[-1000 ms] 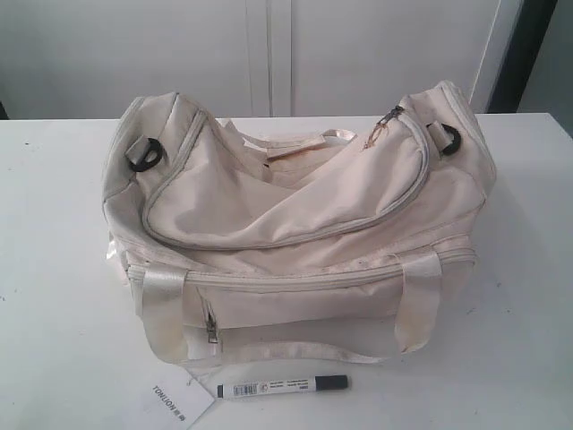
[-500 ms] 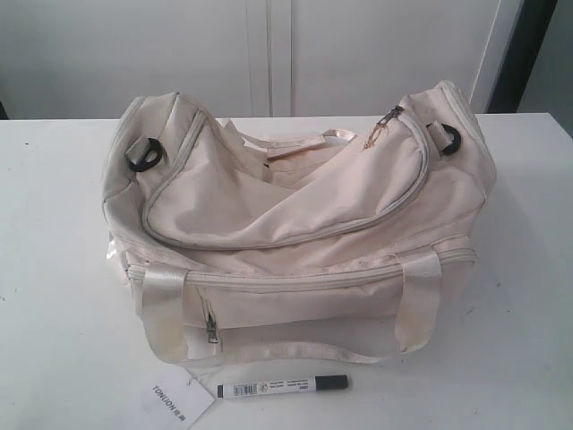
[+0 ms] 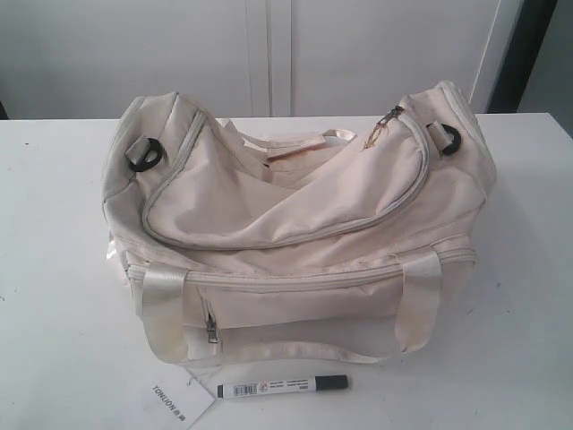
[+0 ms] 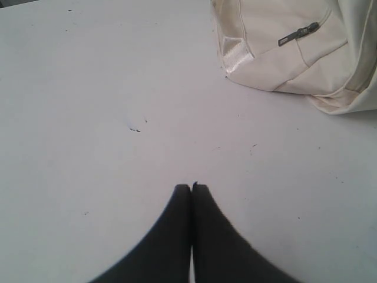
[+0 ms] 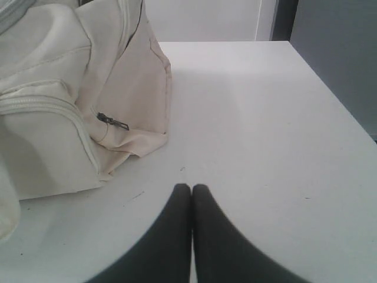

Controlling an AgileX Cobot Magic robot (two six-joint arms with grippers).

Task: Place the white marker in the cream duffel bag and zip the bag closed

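Exterior view: you've got the cream duffel bag [image 3: 295,224] sitting mid-table [image 3: 54,313], long side toward the camera, top flap sagging inward. The white marker [image 3: 282,386] is outside the bag, lying flat on the table just in front of its front face, dark cap pointing right, barcode label up. It is close to the bag's bottom edge, and I can't tell whether they touch. A white paper tag [image 3: 170,403] printed TONLION lies just left of the marker. The top zipper pull [image 3: 391,115] sits at the right end of the curved zipper; whether the zipper is fully closed I can't tell. The front pocket pull [image 3: 211,327] hangs down at the left of the front face. One black ring [image 3: 143,154] shows at each end of the bag.

Neither arm shows in that view. In the left wrist view your left gripper [image 4: 192,187] has its fingers pressed together, nothing between them, over bare table, well apart from the bag's corner. In the right wrist view your right gripper [image 5: 192,188] is the same: fingers together, holding nothing, near the bag's end but not touching it.
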